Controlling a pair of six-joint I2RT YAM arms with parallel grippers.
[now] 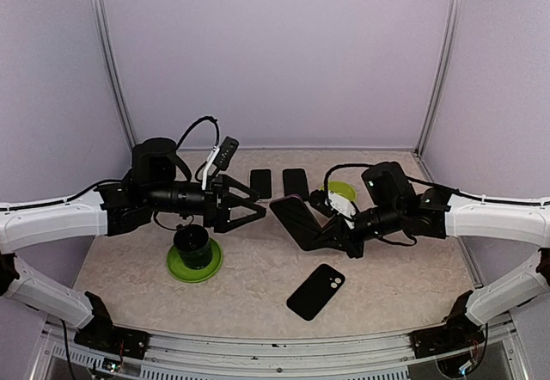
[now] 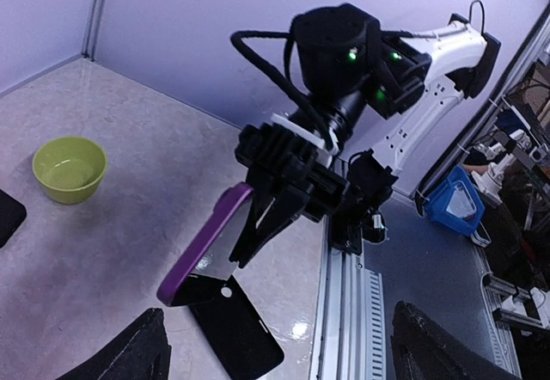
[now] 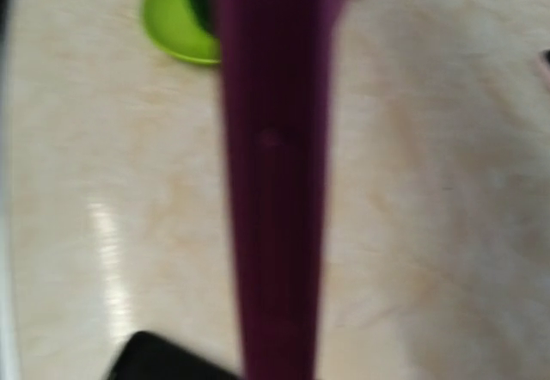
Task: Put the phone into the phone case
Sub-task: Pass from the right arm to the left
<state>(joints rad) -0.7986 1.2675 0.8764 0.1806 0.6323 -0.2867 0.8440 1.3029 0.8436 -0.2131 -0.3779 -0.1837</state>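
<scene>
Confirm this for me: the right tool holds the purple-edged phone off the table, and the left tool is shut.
One thing is wrong. The left tool is open, its fingers spread with nothing between them, as the top external view shows. The right tool does hold the purple-edged phone off the table.

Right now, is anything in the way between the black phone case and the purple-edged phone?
Nothing I can see. The right gripper holds the purple-edged phone tilted in the air, and the black phone case lies flat on the bare table, nearer the arms' bases. The green plate with its cup sits off to the left.
</scene>
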